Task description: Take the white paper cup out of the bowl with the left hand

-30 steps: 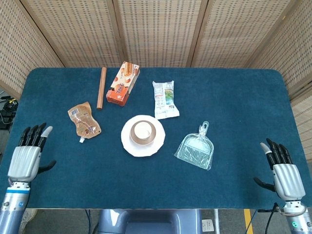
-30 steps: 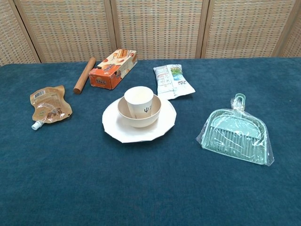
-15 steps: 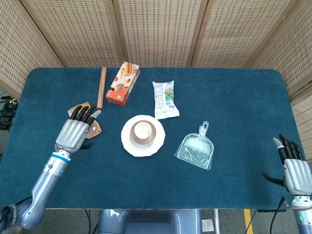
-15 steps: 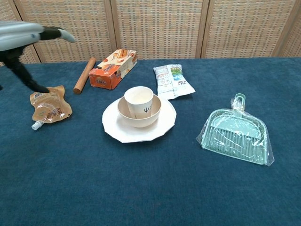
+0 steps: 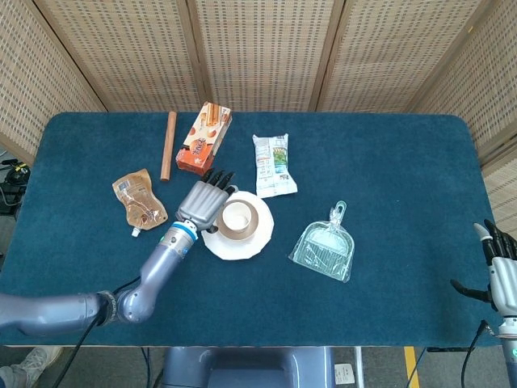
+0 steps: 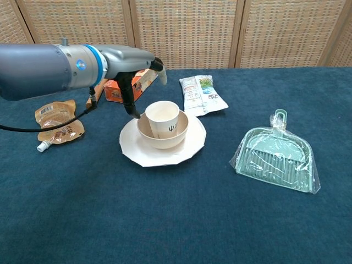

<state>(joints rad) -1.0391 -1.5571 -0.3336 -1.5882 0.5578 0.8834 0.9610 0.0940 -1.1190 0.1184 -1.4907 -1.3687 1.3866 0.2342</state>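
The white paper cup [image 6: 163, 117] stands upright inside the tan round bowl [image 6: 163, 135], which sits on a white plate [image 6: 159, 155] in the middle of the blue table [image 5: 388, 170]. The left hand [image 5: 206, 201] hangs just beside the cup with its fingers [image 5: 217, 176] spread apart, holding nothing. The right hand [image 5: 502, 274] waits far off at the table's edge, fingers apart too.

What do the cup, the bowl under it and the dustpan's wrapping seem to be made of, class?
Cup: probably paper, matte white with a small printed mark and a thin rim. Bowl: smooth beige with a faint sheen, perhaps ceramic or melamine; the look leaves it open. Wrapping on the green dustpan: clear plastic film, glossy and crinkled, with the dustpan showing through.
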